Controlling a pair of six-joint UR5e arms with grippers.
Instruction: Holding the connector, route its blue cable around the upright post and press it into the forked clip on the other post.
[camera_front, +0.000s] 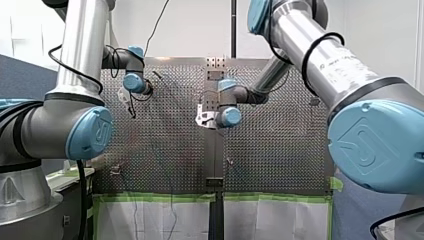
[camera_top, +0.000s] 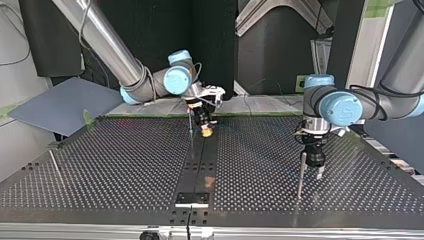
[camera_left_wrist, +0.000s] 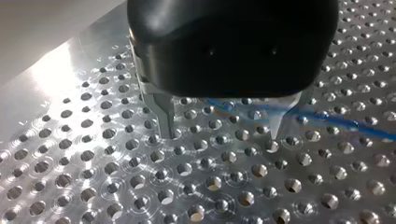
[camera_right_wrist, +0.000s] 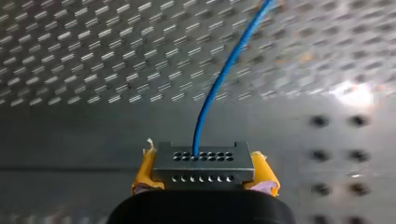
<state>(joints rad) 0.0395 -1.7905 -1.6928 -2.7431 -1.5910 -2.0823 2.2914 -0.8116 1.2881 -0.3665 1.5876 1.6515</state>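
Task status, as we judge it: the grasp is done; the routing and the pressing-in are not yet done.

Our right gripper has its yellow-padded fingers clenched on the two ends of the grey connector; the connector sits squarely between them, its rows of pin holes facing outward; the blue cable leaves a hole of the upper row and runs away ahead of the fingers in a free curve over the perforated desk. In the top view a thin post stands just beside these fingers; we cannot tell whether the cable touches it, nor whether it bears the forked clip.

Our left gripper is released; its metal fingers stand well apart, tips close above the desk, grasping nothing; the blue cable crosses beyond the gap between them and continues past one finger; whether it touches either finger we cannot tell. A second thin post stands just beside this gripper in the top view; no cable shows wrapped on it.
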